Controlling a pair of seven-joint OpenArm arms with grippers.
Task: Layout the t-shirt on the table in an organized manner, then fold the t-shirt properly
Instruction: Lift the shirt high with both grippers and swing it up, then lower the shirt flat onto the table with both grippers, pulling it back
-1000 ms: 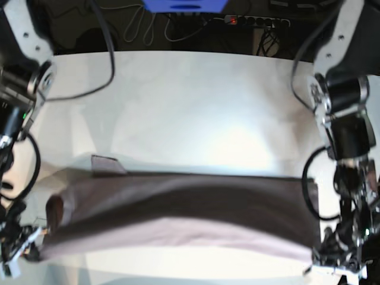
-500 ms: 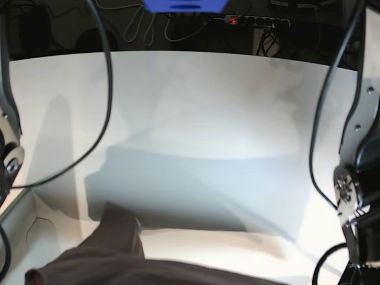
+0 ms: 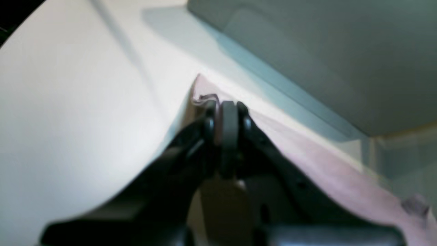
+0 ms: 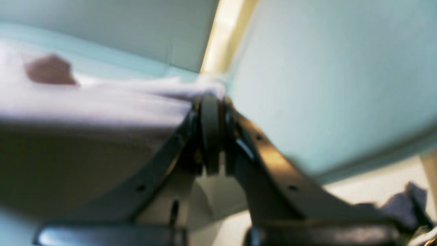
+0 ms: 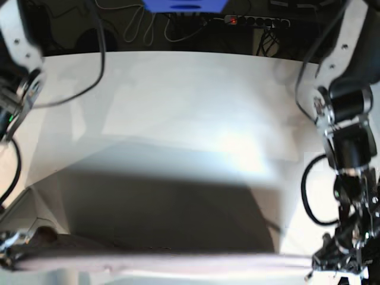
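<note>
The mauve t-shirt (image 5: 178, 260) is stretched into a thin taut band along the bottom of the base view, above the white table (image 5: 190, 101). It casts a broad shadow on the tabletop. My left gripper (image 3: 227, 106) is shut on one pinched corner of the t-shirt (image 3: 317, 171); in the base view it is at the band's right end (image 5: 329, 261). My right gripper (image 4: 211, 99) is shut on the other end of the t-shirt (image 4: 102, 102), at the band's left end (image 5: 10, 248). The rest of the cloth hangs blurred behind the fingers.
The table's curved far edge (image 5: 178, 53) borders a dark area with cables and a power strip (image 5: 255, 21). A blue object (image 5: 184, 5) sits at the top centre. Both arms' links (image 5: 347, 130) flank the table sides.
A second ago the shirt hung as a broad band across the near table. Now it is a thin taut strip at the bottom edge. Both grippers stay shut on its ends.
</note>
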